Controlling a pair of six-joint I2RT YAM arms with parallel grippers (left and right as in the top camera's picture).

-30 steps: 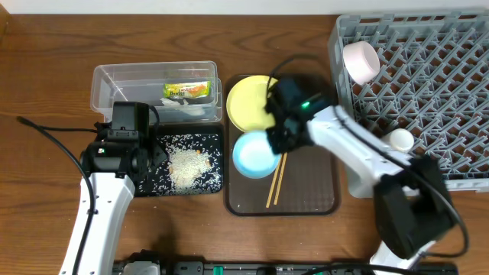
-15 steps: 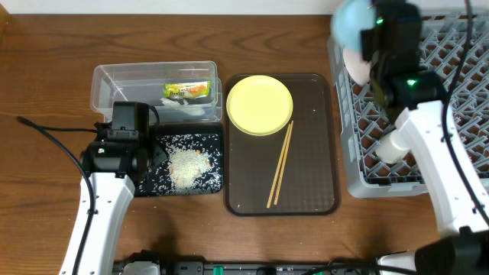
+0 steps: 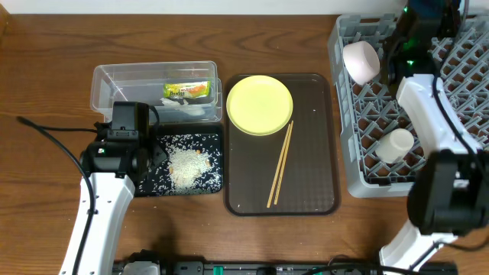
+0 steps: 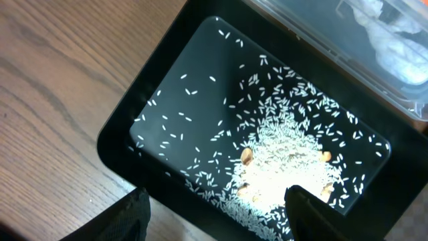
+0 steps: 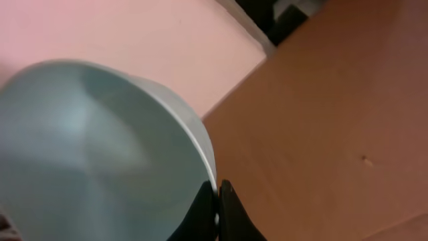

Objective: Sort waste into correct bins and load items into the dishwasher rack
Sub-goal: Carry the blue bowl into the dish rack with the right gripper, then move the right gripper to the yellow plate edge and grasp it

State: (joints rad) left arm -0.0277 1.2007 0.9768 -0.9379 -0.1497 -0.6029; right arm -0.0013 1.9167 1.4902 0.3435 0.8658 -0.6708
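My right gripper [image 5: 215, 201] is shut on the rim of the light blue bowl [image 5: 87, 147]. In the overhead view its arm [image 3: 416, 34] reaches past the far edge of the grey dishwasher rack [image 3: 458, 114], and the bowl is out of frame there. The rack holds the pink-white bowl [image 3: 361, 61] and the white cup [image 3: 396, 145]. The yellow plate [image 3: 260, 105] and two chopsticks [image 3: 280, 164] lie on the brown tray [image 3: 313, 183]. My left gripper [image 4: 217, 214] is open and empty over the near edge of the black tray [image 4: 154, 87], which holds rice [image 4: 281, 161].
The clear tub [image 3: 130, 80] behind the black tray holds the green-and-orange wrapper [image 3: 186, 90] and crumpled white paper [image 4: 394, 33]. A black cable [image 3: 53, 137] runs across the wood at the left. The left arm [image 3: 99, 206] stands at the front left.
My right arm lifted the blue bowl off the brown tray and carried it right and back over the rack's far edge, out of the overhead view. The left arm has not moved.
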